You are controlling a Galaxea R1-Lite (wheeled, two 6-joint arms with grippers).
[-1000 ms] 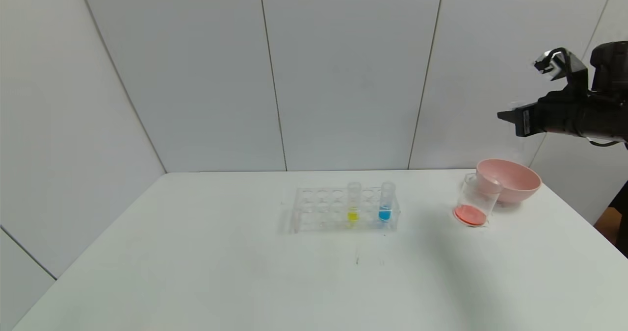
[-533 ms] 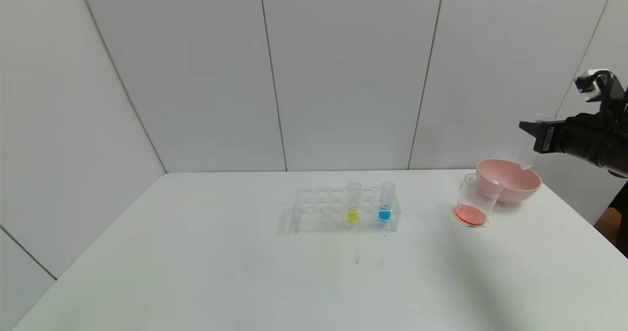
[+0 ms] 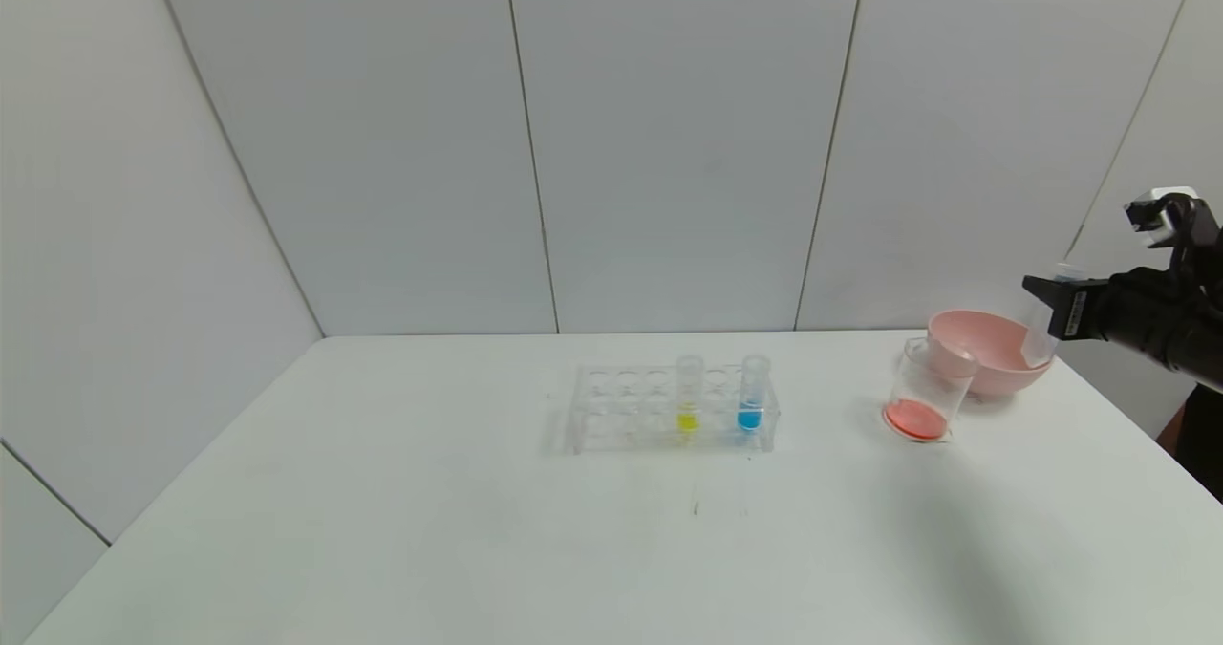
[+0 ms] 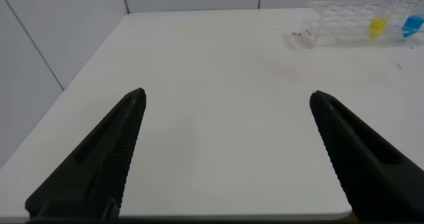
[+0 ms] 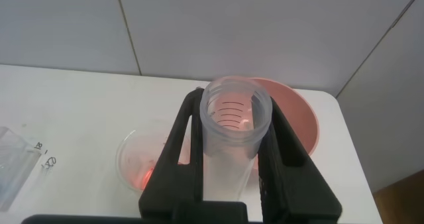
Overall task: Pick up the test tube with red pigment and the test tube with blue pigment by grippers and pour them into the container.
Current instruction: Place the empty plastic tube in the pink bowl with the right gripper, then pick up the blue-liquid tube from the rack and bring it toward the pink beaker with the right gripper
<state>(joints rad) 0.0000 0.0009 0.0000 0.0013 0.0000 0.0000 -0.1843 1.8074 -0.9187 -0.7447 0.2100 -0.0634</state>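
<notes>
The red pour looks done: the clear glass container (image 3: 925, 402), right of centre on the white desk (image 3: 478, 530), holds orange-red liquid. At the right edge the right claw (image 3: 1043, 312) pinches the emptied red pigment tube (image 5: 233, 138) over the smooth pink bowl (image 3: 989, 351); dropping it there seems next. The blue pigment tube (image 3: 753, 397) waits in the clear rack (image 3: 621, 406). The left claw (image 4: 225, 151) is spread.

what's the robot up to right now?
The right gripper is shut on an emptied clear plastic test tube, holding it over the pink bowl. The small glass beaker beside the bowl holds orange-red liquid. The blue-liquid tube sits in the clear rack. The left gripper hangs open, idle.
</notes>
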